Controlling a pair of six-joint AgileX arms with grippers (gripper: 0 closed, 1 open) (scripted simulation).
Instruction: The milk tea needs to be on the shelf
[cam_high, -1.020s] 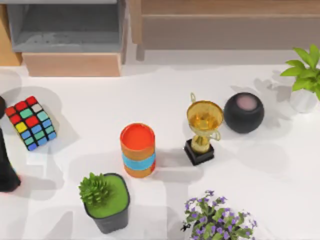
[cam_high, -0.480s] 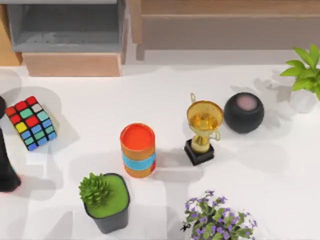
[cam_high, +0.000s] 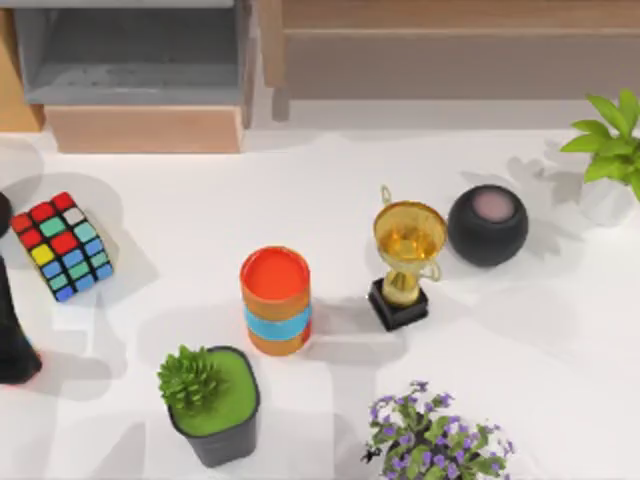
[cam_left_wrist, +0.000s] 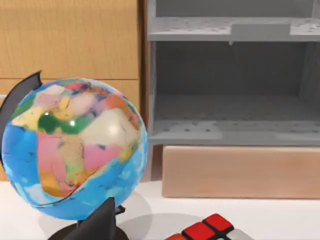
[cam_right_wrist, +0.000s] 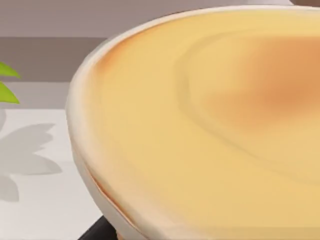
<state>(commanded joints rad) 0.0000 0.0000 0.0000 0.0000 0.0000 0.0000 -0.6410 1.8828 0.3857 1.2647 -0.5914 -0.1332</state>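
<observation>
Milk tea (cam_high: 275, 300) standing upright near the middle of the white desk (cam_high: 540, 340), red top up, light-blue band round the lower half, free of any hand. Just in front of it, a small green plant in a dark pot (cam_high: 210, 400); to its right, apart from it, a gold trophy (cam_high: 405, 262) on a black base, then a dark round ball-shaped thing (cam_high: 487, 225) beside the trophy. Coloured cube (cam_high: 62, 245) well off to the left. Purple flowers (cam_high: 432, 435) at the near edge, leafy plant in a white pot (cam_high: 608, 155) at the far right.

Grey shelf (cam_high: 135, 55) at the back left, its open compartment bare; seen from the left wrist view as grey boards (cam_left_wrist: 232, 132) above a wooden base, with a painted globe (cam_left_wrist: 72, 147) close in front and a corner of the cube (cam_left_wrist: 205, 231).

Left arm (cam_high: 12, 335) dark at the left edge of the desk, well apart from the milk tea; cannot tell whether its hand is spread or pressed together.

Right wrist view: a pale yellow-tan curved surface (cam_right_wrist: 210, 130) very close; cannot tell how that hand stands.
</observation>
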